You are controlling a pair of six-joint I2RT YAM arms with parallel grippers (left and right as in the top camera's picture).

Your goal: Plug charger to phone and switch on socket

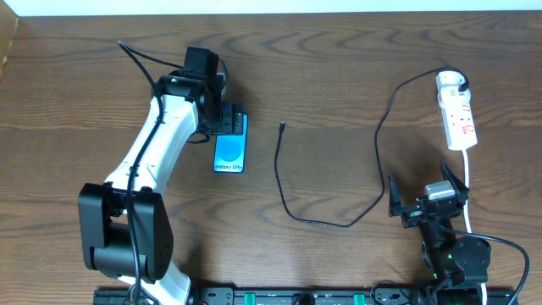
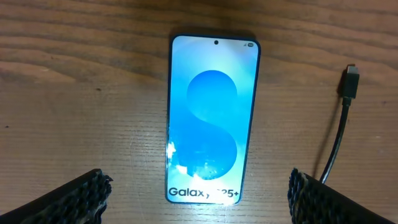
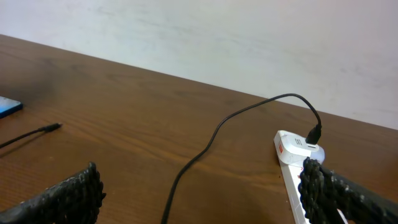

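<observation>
Okay, eyes on the slim black-framed phone with the bright blue screen [image 2: 211,118]. It lies flat and face up on the brown wooden table [image 1: 339,51], on my left side, with the "Galaxy" lettering at the end nearest the arm bases. The left gripper [image 1: 227,120] hovers right above it with its jaws spread wide, one on each side of the phone, and it holds nothing. I'd guess it is lining up to steady or turn the phone.

Just to the phone's right lies the small black plug tip [image 2: 351,81] of the thin black charger cable [image 1: 326,222]. The tip is free on the wood and not in the phone. The cable loops toward me, then runs away to its white adapter head [image 3: 308,146], which is seated on the far end of the narrow white power strip [image 1: 458,114]. That's presumably why the slack lies so loose.

The right gripper [image 1: 424,188] waits near the strip, fully open and empty, well placed for the switch.

The count: one phone, one cable with one tip, one adapter, one strip, two arms. The strip's red marks are too small for me to count.
</observation>
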